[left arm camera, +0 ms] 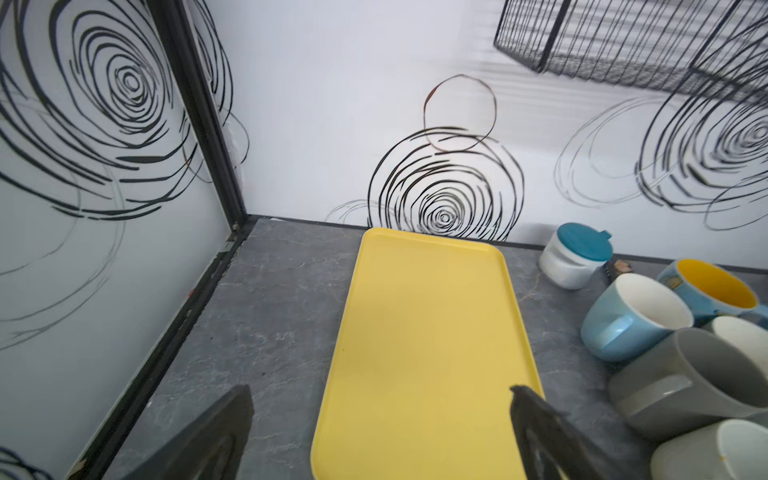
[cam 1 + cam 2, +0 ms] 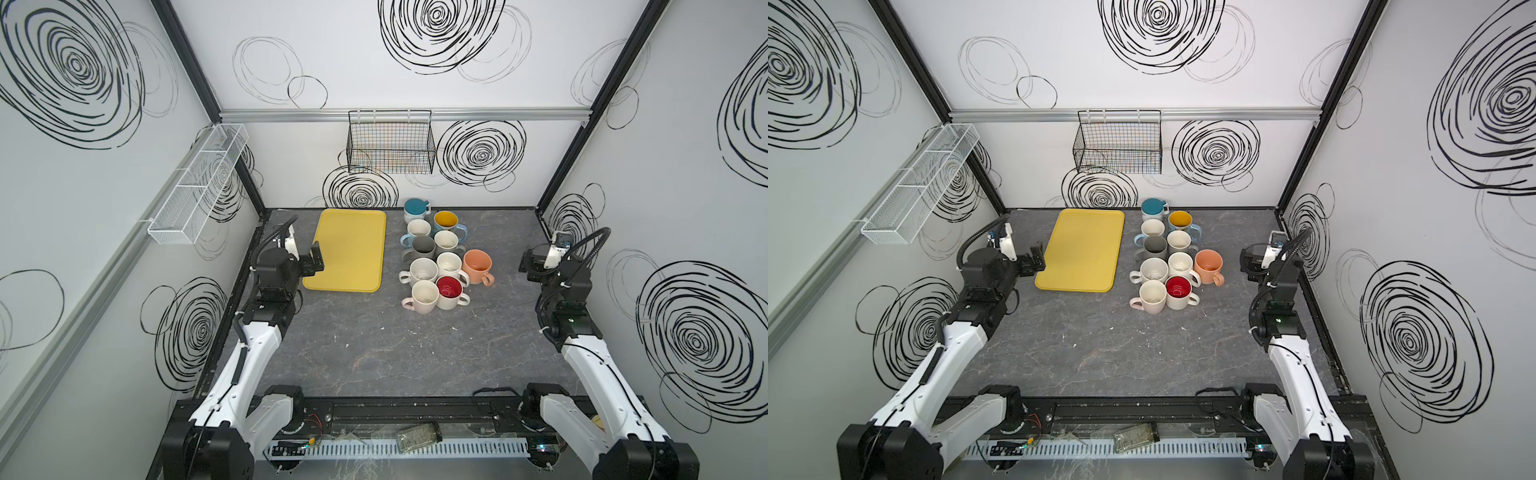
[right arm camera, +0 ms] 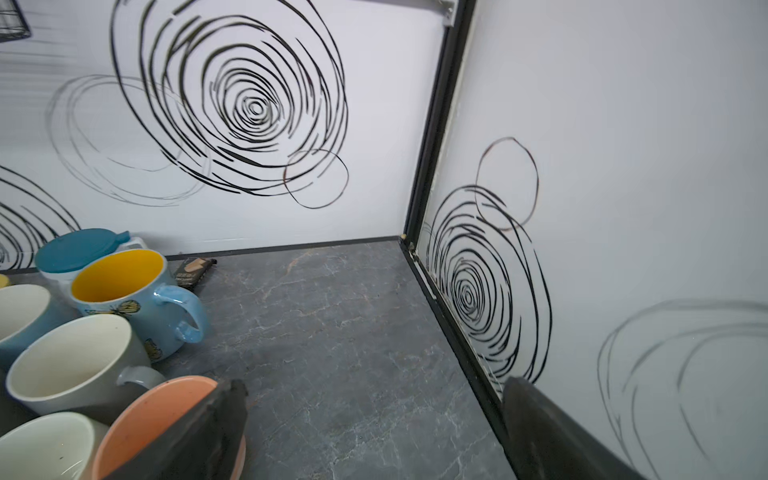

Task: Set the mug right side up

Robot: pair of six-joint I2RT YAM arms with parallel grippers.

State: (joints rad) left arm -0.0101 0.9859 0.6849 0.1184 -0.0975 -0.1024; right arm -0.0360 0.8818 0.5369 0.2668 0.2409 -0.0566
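Mugs, ten, grouped upright on the grey marbled worktop [image 2: 374,353], right of centre and toward the back wall.

- Peach mug [image 2: 477,265]: right edge of the group, mouth up, handle toward the front.
- Red-lined white mug [image 2: 449,289] and pale pink mug [image 2: 424,296]: front row, side by side, touching, mouths up.
- Grey mug [image 2: 424,247], blue mug with yellow lining [image 2: 446,221], light blue mug with white lining [image 2: 417,230] and three white-lined mugs: middle rows, packed close, mouths up.
- White mug with teal top [image 2: 417,209]: rearmost, just before the back wall. The right wrist view shows the teal part as a flat cover with a small tab.

Yellow tray [image 2: 349,249]: flat on the worktop, just left of the group, nothing on it.

Left claw [image 1: 380,390]: wide, nothing between the fingers. In both top views it hangs over the tray's left edge.

Right claw [image 3: 374,384]: wide, nothing held. It sits near the right wall, apart from the peach mug, which is the nearest mug to it.

Black wire basket [image 2: 390,145]: hung on the back wall.

White mesh basket [image 2: 199,183]: hung on the left wall.
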